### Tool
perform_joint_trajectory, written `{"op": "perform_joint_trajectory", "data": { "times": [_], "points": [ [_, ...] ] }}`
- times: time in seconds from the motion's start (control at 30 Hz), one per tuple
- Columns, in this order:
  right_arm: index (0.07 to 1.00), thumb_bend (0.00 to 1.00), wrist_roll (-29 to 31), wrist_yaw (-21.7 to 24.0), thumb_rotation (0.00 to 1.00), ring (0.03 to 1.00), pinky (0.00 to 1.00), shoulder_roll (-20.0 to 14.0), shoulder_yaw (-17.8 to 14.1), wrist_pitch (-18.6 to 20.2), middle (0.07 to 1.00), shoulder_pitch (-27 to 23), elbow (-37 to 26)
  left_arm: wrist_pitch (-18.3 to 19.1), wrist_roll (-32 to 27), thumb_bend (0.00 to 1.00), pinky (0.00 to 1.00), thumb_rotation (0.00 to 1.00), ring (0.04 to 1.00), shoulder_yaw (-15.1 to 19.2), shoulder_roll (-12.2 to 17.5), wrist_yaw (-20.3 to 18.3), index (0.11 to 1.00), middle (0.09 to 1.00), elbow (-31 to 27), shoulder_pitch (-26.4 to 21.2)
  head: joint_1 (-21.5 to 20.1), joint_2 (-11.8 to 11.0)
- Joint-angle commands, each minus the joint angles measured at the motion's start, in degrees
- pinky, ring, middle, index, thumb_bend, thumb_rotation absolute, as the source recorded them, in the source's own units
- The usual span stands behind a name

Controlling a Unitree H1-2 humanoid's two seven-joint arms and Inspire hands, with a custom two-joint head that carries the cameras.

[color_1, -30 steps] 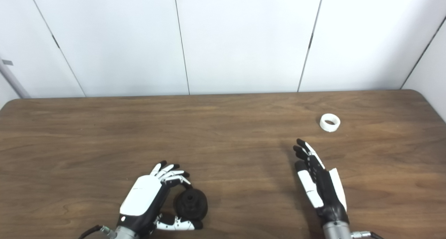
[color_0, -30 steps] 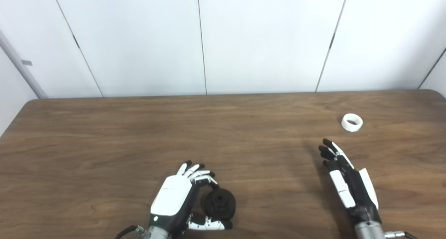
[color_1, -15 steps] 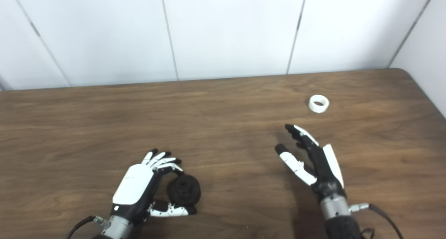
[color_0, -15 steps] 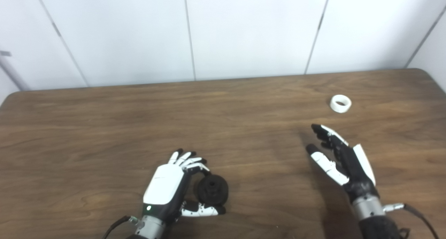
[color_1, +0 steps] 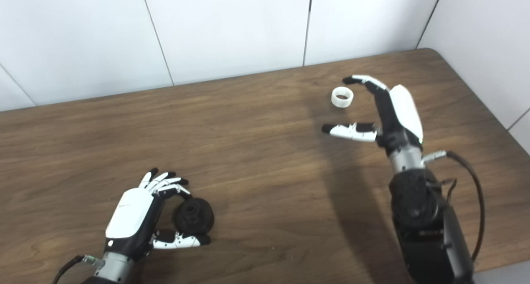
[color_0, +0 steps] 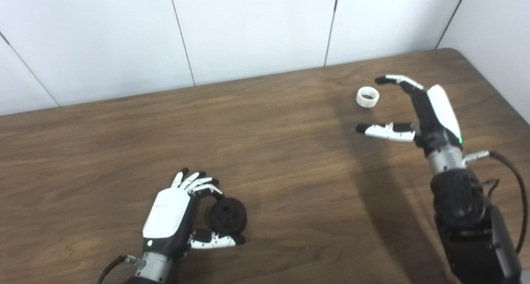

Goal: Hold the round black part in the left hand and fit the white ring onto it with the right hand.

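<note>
On the table (color_0: pixel 103 151), my two hands work apart.
My left hand (color_0: pixel 172 220) pinches the black part (color_0: pixel 227 215); my right hand (color_0: pixel 414 110) hangs spread beside the white ring (color_0: pixel 367 97).

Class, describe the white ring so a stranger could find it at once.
Start at the brown wooden table and go to its far right corner, near the white wall. There the white ring lies flat, just left of the open right hand; it is the only small white loose thing there.
</note>
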Motion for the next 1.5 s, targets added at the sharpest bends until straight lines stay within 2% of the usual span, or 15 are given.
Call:
{"op": "perform_joint_trajectory", "data": {
  "times": [0.0,0.1,0.3,0.47,0.7,0.8,0.97,1.2,1.47],
  "points": [
    [0.707,0.82,-1.1,-1.0,0.21,0.885,0.87,-2.6,-0.5,-1.8,0.844,-3.1,1.1,0.3,0.2,0.52,1.00,0.05,0.885,0.9,2.1,-1.5,0.484,0.777,0.8,0.7,-0.4,0.0],
    [0.715,0.80,-2.5,-0.8,0.24,0.891,0.86,-4.4,0.2,-1.7,0.858,-5.0,3.7,-0.5,-0.2,0.52,1.00,0.05,0.883,1.5,2.8,-1.4,0.483,0.776,0.9,0.8,-1.7,0.0],
    [0.716,0.80,-2.8,0.2,0.25,0.901,0.84,-6.1,1.6,-0.2,0.871,-10.4,10.4,-1.6,-0.5,0.52,1.00,0.05,0.874,2.4,3.8,-1.0,0.483,0.772,1.2,0.7,-3.8,-0.2],
    [0.724,0.80,-5.2,1.3,0.27,0.906,0.80,-7.6,4.8,1.9,0.868,-15.1,16.7,-2.6,-0.7,0.52,1.00,0.05,0.875,3.0,4.1,-0.6,0.483,0.769,1.7,0.6,-4.9,-0.3],
    [0.718,0.81,-4.7,1.8,0.23,0.908,0.77,-6.8,7.1,3.4,0.876,-20.3,24.5,-3.1,-0.9,0.52,1.00,0.05,0.866,3.4,4.4,-0.7,0.483,0.767,1.3,0.8,-5.8,-0.4],
    [0.725,0.83,-5.6,2.5,0.27,0.905,0.77,-7.4,9.2,4.5,0.888,-22.4,27.8,-2.7,-0.5,0.52,1.00,0.05,0.865,3.5,4.4,-1.1,0.483,0.767,1.0,0.9,-6.0,-0.4],
    [0.719,0.87,-5.4,2.8,0.27,0.913,0.79,-7.8,10.8,4.8,0.883,-24.1,31.6,-3.2,-1.1,0.52,1.00,0.05,0.865,3.7,4.6,-0.9,0.483,0.765,1.1,1.2,-6.4,-0.4],
    [0.701,0.85,-5.5,3.1,0.22,0.922,0.82,-8.4,11.9,5.2,0.880,-25.3,35.2,-3.1,-1.2,0.52,1.00,0.05,0.864,4.0,4.7,-1.4,0.483,0.763,0.7,1.4,-6.7,-0.3],
    [0.700,0.84,-5.1,3.3,0.25,0.928,0.82,-9.3,12.7,5.7,0.877,-25.3,37.0,-3.0,-1.6,0.52,1.00,0.05,0.869,4.4,5.0,-2.0,0.483,0.769,0.1,1.4,-7.3,-0.3]
  ]
}}
